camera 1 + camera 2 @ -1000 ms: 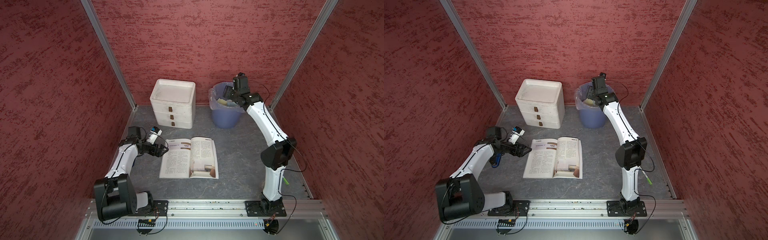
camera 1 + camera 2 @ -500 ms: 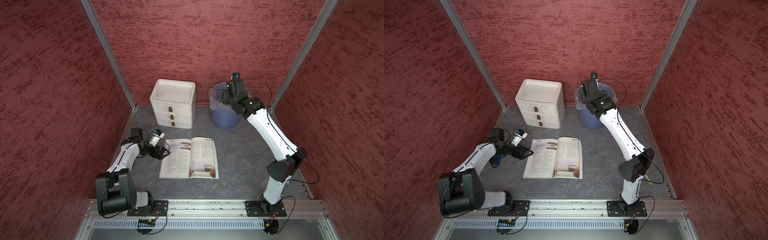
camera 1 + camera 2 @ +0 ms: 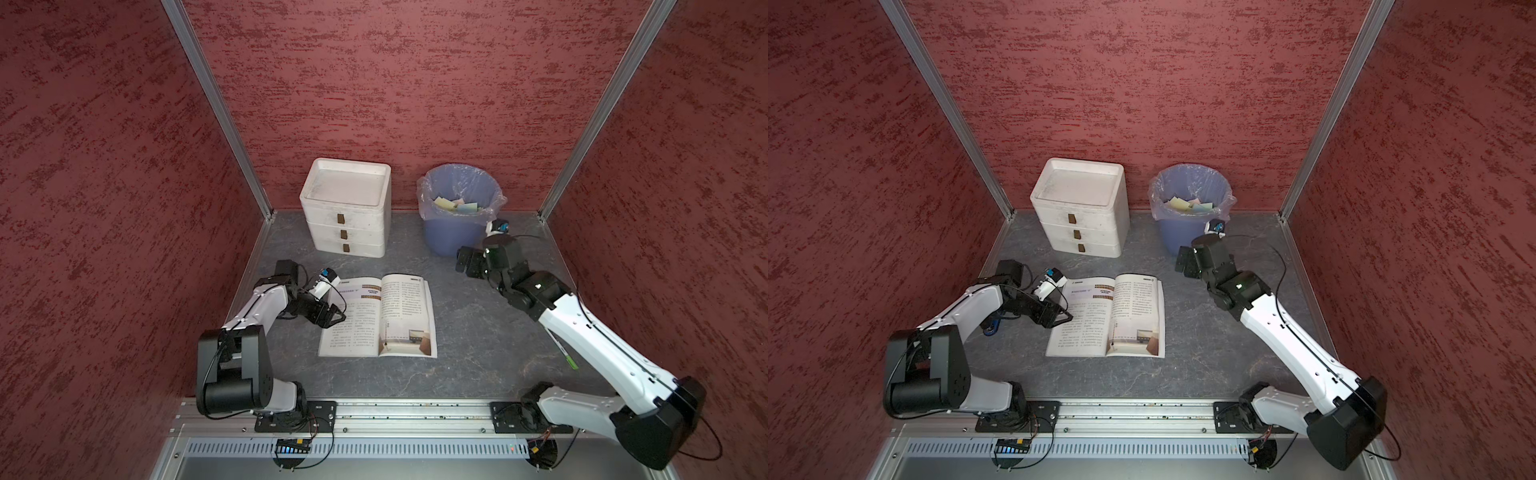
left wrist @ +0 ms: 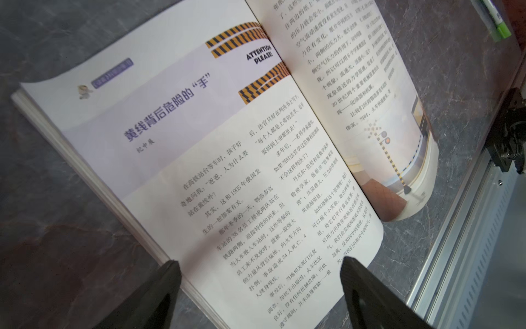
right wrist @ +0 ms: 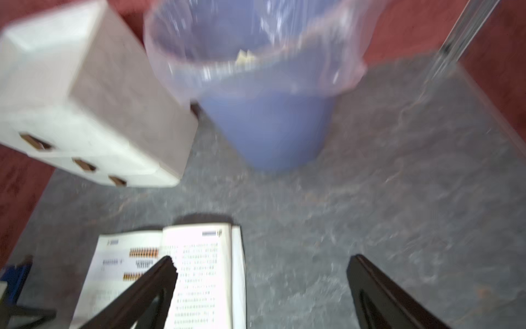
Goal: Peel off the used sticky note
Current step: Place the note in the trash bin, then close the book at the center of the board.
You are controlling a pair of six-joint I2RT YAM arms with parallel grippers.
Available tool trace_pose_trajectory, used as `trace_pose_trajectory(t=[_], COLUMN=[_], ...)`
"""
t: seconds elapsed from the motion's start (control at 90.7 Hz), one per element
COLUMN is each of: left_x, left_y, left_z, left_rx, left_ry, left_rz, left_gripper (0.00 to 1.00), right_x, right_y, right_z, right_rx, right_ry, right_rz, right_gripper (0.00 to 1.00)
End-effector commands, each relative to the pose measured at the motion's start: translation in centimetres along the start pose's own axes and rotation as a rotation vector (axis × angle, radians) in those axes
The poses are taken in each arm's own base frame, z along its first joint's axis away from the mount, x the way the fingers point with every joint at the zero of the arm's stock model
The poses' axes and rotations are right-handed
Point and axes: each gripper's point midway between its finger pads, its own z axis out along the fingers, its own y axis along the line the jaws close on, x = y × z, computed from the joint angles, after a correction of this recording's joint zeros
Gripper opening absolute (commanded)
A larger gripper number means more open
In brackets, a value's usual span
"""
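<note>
An open book [image 3: 376,316] [image 3: 1108,318] lies flat mid-table, and its pages show only print and pictures in the left wrist view [image 4: 227,171]. Several coloured sticky notes [image 3: 455,205] [image 3: 1190,204] lie in the lined blue bin [image 3: 459,237]. I cannot tell which one is the used sticky note. My left gripper [image 3: 336,314] [image 4: 259,262] stands open over the near corner of the left page, with nothing between its fingers. My right gripper [image 3: 460,259] [image 5: 262,257] hangs open and empty in front of the bin, right of the book [image 5: 199,270].
A white three-drawer unit [image 3: 347,212] stands at the back beside the bin [image 5: 270,122]. A green-capped pen [image 3: 567,357] [image 4: 498,20] lies under the right arm. A blue object [image 3: 990,326] sits under the left arm. The metal rail [image 3: 415,409] runs along the front.
My right arm has swung back from above the bin and come down a little in front of it. My left gripper has edged over the book's left page.
</note>
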Motion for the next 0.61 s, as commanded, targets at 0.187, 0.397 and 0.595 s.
trace_pose_trajectory(t=[0.187,0.397,0.595], left_x=[1.6,2.4,3.3], left_y=[-0.3,-0.2,0.4], left_z=[2.1,3.1,3.9], left_rx=[-0.018,-0.025,-0.030], left_ry=[0.134,0.196,0.246], left_rz=[0.034,0.049,0.048], left_gripper=[0.66,0.48,0.41], right_x=[12.2,16.6,19.4], right_y=[1.2,1.8,3.0], right_z=[3.4,6.1,8.1], right_rx=[-0.152,-0.199,-0.237], right_ry=[0.208,0.303,0.376], right_rz=[0.208,0.265,0.314], right_gripper=[0.99,0.98,0.99])
